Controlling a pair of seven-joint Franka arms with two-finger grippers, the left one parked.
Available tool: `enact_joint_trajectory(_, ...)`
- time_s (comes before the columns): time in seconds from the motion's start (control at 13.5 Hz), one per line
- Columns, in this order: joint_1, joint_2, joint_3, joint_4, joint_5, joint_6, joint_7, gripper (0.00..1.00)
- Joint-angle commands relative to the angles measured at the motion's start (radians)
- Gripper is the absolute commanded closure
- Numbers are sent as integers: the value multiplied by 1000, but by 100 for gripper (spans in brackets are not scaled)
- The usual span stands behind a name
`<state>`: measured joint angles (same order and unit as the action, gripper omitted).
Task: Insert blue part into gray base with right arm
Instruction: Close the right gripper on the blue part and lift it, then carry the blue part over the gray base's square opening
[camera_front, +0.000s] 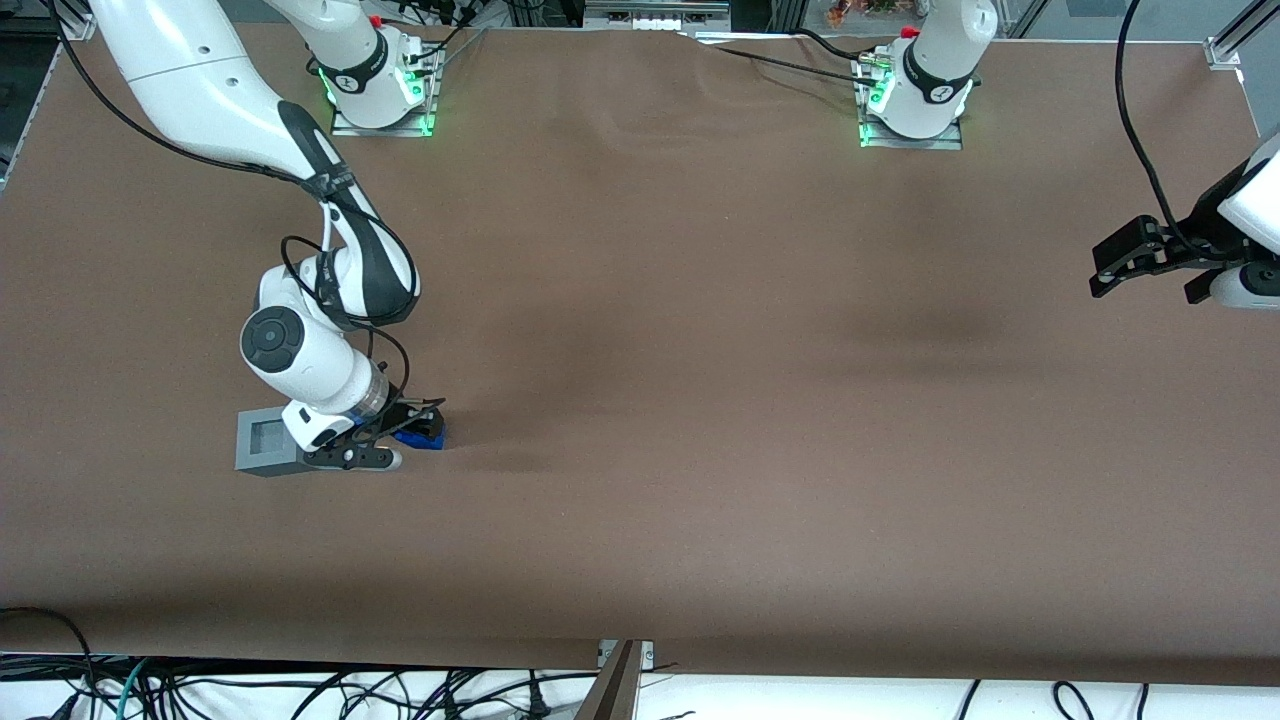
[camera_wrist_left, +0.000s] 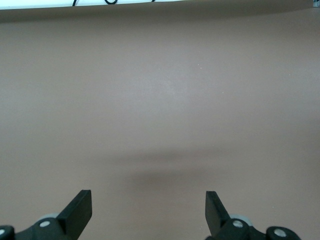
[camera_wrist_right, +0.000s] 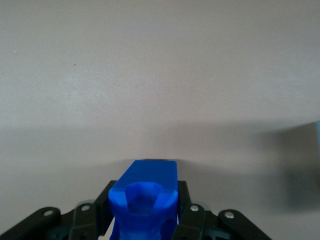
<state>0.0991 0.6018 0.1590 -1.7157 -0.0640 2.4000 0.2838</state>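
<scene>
Blue part (camera_wrist_right: 145, 200) sits clamped between the black fingers (camera_wrist_right: 192, 220) of the gripper (camera_front: 405, 432), low over the brown table (camera_front: 700, 400); in the wrist view the fingers press both its sides. Right arm (camera_front: 310, 350) bends down from its base to this spot at the working arm's end of the table. Gray base (camera_front: 264, 442) rests on the table just beside the gripper, square opening facing up, partly covered by the wrist. Part is not in the base.
</scene>
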Motion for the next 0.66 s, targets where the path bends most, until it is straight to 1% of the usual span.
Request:
enact_joint_trajectory(0.0,-48,-166,5,-10,-16,-187,-174,85)
enact_joint_trajectory(0.07,-83,-196,2,-10,-14,-221,-268,84)
enact_joint_trajectory(0.22,-149,-203,-1,22,-7,-266,-453,84)
enact_joint_trajectory(0.37,-191,-198,-19,37,6,-277,-560,83)
enact_joint_trajectory(0.52,-206,-188,-35,41,73,-280,-600,83)
enact_joint_trajectory(0.59,-207,-159,-68,59,104,-280,-641,83)
